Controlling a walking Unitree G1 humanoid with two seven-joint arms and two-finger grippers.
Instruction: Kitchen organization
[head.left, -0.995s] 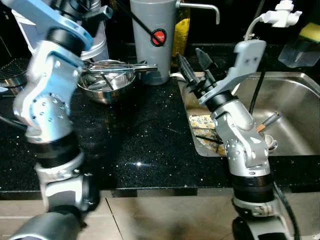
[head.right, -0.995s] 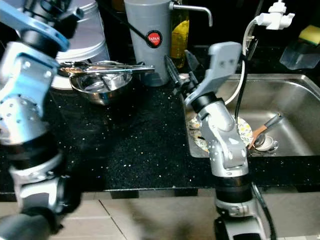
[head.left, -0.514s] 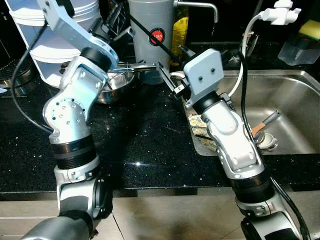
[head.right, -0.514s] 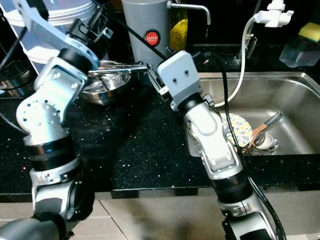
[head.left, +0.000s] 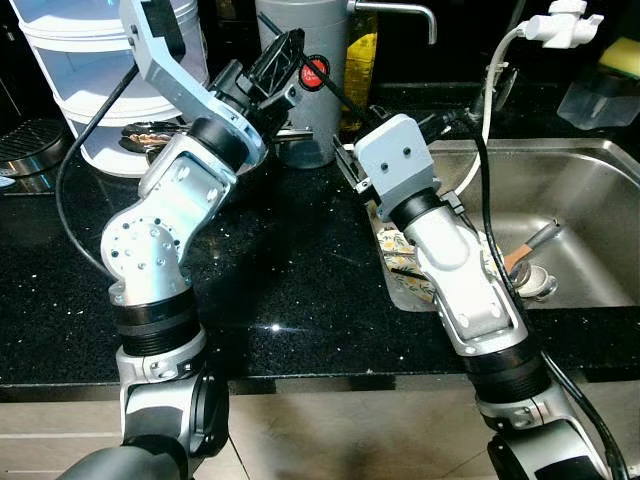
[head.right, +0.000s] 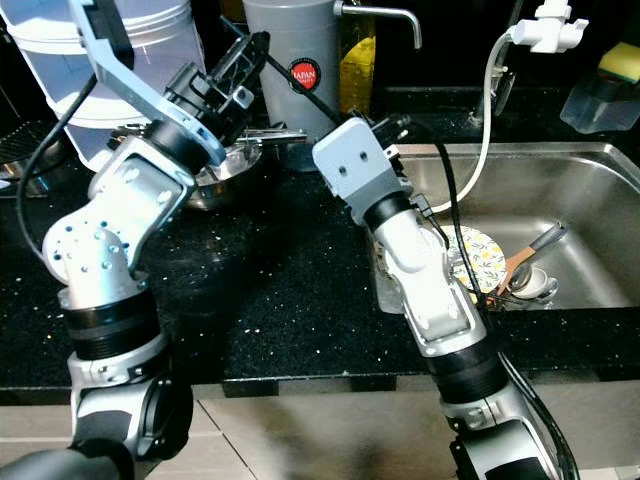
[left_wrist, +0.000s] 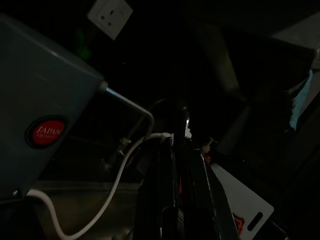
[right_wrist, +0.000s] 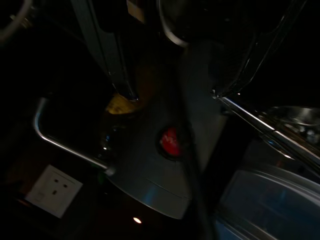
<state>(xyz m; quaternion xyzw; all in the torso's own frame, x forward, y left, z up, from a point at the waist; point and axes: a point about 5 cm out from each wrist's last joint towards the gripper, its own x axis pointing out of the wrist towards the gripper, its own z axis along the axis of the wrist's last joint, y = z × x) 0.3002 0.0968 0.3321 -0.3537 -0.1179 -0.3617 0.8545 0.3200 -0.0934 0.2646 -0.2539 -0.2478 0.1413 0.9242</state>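
Red round label (left_wrist: 47, 131) on grey water dispenser (head.right: 295, 70): "JAPAN" (smaller line beneath unreadable).

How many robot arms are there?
2. The left arm reaches over the black counter toward the grey water filter. The right arm rises beside the sink.

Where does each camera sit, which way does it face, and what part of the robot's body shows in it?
Left eye view: on the head, looking down at the black counter and sink; both silver arms show.
Right eye view: same scene, from slightly to the right.
Left wrist view: on the left wrist, facing the grey water filter and wall socket; the dark left claw shows.
Right wrist view: on the right wrist, facing the same filter; two black fingers show.
Both wrist views share the filter's red label and the socket.
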